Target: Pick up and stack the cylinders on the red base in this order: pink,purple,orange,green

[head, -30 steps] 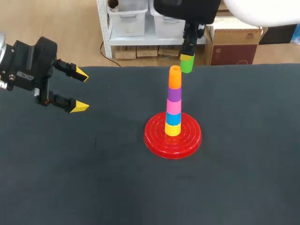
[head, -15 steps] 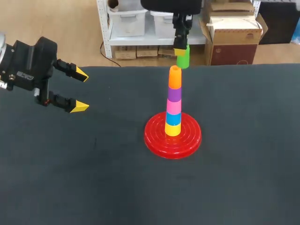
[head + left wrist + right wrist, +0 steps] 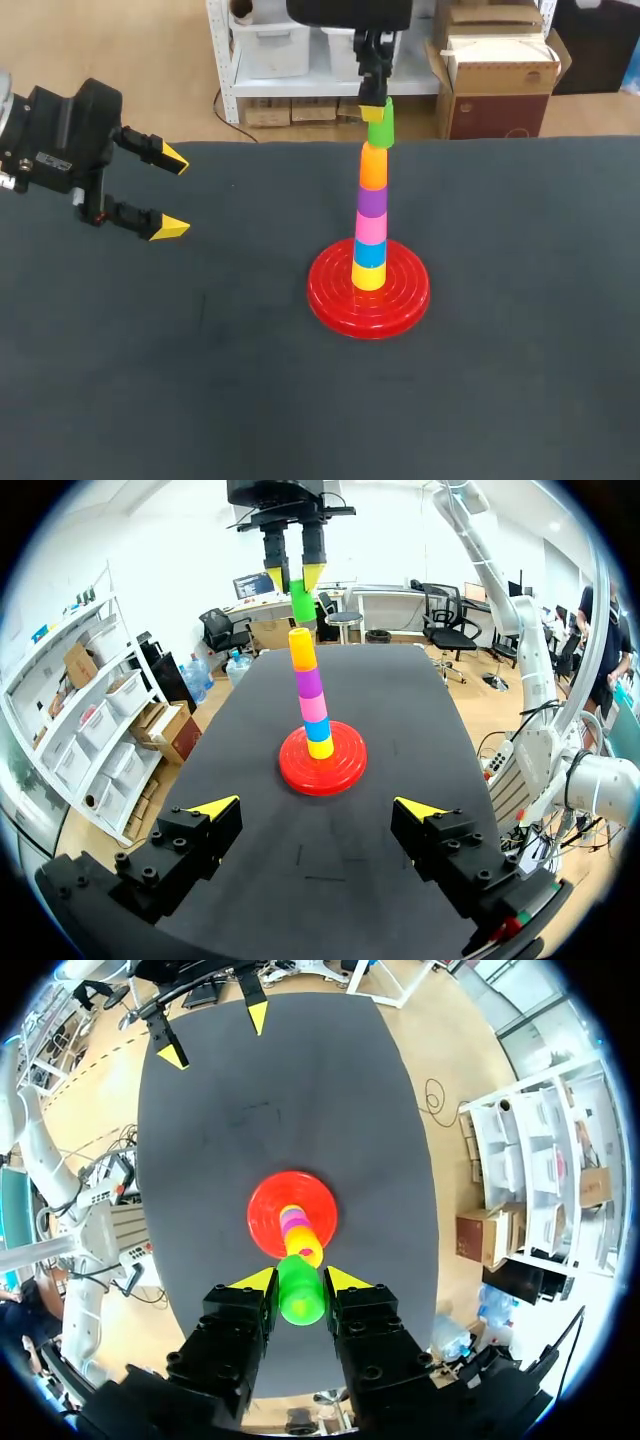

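**Green cylinder poised just over the orange cylinder**

The right pincer (image 3: pixel 300 1282) grips the green cylinder (image 3: pixel 381 128) from above, its long axis upright like that of the orange cylinder (image 3: pixel 373 168). It hangs directly above the orange cylinder, seemingly a shade off-centre, and I cannot tell if they touch. The left pincer (image 3: pixel 165 192) gapes empty, well away from the orange cylinder, over the tabletop (image 3: pixel 520 380).
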`<state>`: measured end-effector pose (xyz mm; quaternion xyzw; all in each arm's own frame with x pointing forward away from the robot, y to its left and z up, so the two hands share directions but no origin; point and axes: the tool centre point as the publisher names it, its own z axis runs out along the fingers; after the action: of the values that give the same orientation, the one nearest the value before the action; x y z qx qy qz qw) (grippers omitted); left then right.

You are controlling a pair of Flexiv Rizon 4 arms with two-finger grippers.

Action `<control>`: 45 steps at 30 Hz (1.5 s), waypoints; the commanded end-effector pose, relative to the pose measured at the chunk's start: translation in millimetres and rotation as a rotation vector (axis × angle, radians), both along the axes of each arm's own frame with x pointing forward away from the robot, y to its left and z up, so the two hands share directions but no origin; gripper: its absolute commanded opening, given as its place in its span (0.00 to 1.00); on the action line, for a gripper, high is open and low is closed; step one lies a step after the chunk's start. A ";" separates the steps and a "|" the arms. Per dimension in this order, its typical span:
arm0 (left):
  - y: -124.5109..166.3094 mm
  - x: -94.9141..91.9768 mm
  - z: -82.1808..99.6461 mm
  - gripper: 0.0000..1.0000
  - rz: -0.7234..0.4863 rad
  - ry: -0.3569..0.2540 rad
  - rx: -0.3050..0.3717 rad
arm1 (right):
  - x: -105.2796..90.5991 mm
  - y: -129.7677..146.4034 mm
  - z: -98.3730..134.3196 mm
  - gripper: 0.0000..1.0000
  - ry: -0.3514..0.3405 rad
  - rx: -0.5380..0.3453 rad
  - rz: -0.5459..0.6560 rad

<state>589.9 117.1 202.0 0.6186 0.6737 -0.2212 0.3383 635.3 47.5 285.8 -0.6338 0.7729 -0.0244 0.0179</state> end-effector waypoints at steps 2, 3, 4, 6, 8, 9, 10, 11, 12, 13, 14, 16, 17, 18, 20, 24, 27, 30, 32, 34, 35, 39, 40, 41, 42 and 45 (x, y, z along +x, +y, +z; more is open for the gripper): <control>0.6 0.4 -1.4 1.00 -0.001 -0.003 -0.002 | 3.9 2.9 -2.9 0.00 0.010 0.002 0.000; 0.6 0.4 -1.4 1.00 -0.001 -0.003 -0.002 | 4.3 3.4 -3.5 0.00 0.011 0.002 0.001; 0.6 0.4 -1.4 1.00 -0.001 -0.003 -0.002 | 4.6 3.6 -3.8 0.00 0.012 0.001 0.002; 0.6 0.4 -1.4 1.00 -0.001 -0.003 -0.002 | 4.8 3.7 -4.3 0.00 0.014 -0.001 0.003; 0.6 0.4 -1.4 1.00 -0.001 -0.003 -0.002 | 5.0 3.2 -5.7 0.00 0.017 -0.004 0.003; 0.6 0.4 -1.4 1.00 -0.001 -0.003 -0.002 | 5.0 2.8 -6.6 0.00 0.023 -0.008 0.003; 0.6 0.4 -1.4 1.00 -0.001 -0.003 -0.002 | 4.8 2.5 -7.2 0.00 0.024 -0.010 0.002; 0.6 0.4 -1.4 1.00 -0.001 -0.003 -0.002 | 4.5 2.1 -8.0 0.00 0.024 -0.011 0.001; 0.6 0.4 -1.4 1.00 -0.001 -0.003 -0.002 | 4.2 1.5 -9.0 0.00 0.025 -0.012 -0.001; 0.6 0.4 -1.4 1.00 -0.001 -0.003 -0.002 | 4.3 0.9 -10.4 0.00 0.029 -0.012 -0.004; 0.6 0.4 -1.4 1.00 -0.001 -0.003 -0.002 | 4.6 0.3 -12.0 0.00 0.030 -0.011 -0.005; 0.6 0.4 -1.4 1.00 -0.001 -0.003 -0.002 | 5.0 -0.1 -14.3 0.00 0.036 -0.008 -0.007; 0.6 0.4 -1.4 1.00 -0.001 -0.003 -0.002 | 5.1 0.0 -14.8 0.00 0.037 -0.007 -0.005; 0.6 0.4 -1.4 1.00 -0.001 -0.003 -0.002 | 5.0 0.8 -15.4 0.00 0.037 -0.008 -0.002; 0.6 0.4 -1.4 1.00 -0.001 -0.003 -0.002 | 5.0 1.9 -15.3 0.00 0.034 -0.007 0.004; 0.6 0.4 -1.4 1.00 -0.001 -0.003 -0.002 | 6.5 3.4 -14.8 0.00 0.029 -0.005 0.005; 0.6 0.4 -1.4 1.00 -0.001 -0.003 -0.002 | 7.7 5.2 -13.8 0.00 0.025 -0.003 0.007; 0.6 0.4 -1.4 1.00 -0.001 -0.003 -0.002 | 7.8 7.0 -14.7 0.00 0.026 -0.010 0.012; 0.6 0.4 -1.4 1.00 -0.001 -0.003 -0.002 | 7.9 7.0 -19.1 0.00 0.036 -0.015 0.012; 0.6 0.4 -1.4 1.00 -0.001 -0.003 -0.002 | 7.4 6.7 -22.2 0.00 0.046 -0.018 0.010; 0.6 0.4 -1.4 1.00 -0.001 -0.003 -0.002 | 7.1 6.6 -23.4 0.00 0.048 -0.018 0.010; 0.6 0.4 -1.4 1.00 -0.001 -0.003 -0.002 | 4.8 5.8 -25.7 0.00 0.054 -0.019 0.008; 0.6 0.4 -1.4 1.00 -0.001 -0.003 -0.002 | 4.6 5.2 -26.5 0.00 0.059 -0.022 0.004; 0.6 0.4 -1.4 1.00 -0.001 -0.003 -0.002 | 4.6 4.5 -27.4 0.00 0.061 -0.023 0.002; 0.6 0.4 -1.4 1.00 -0.001 -0.003 -0.002 | 4.5 3.6 -28.6 0.00 0.064 -0.024 -0.001; 0.6 0.4 -1.4 1.00 -0.001 -0.003 -0.002 | 4.2 2.6 -34.0 0.00 0.082 -0.027 -0.011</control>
<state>589.9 117.1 202.0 0.6186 0.6737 -0.2212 0.3383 637.0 49.8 260.7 -0.6314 0.7751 -0.0123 -0.0176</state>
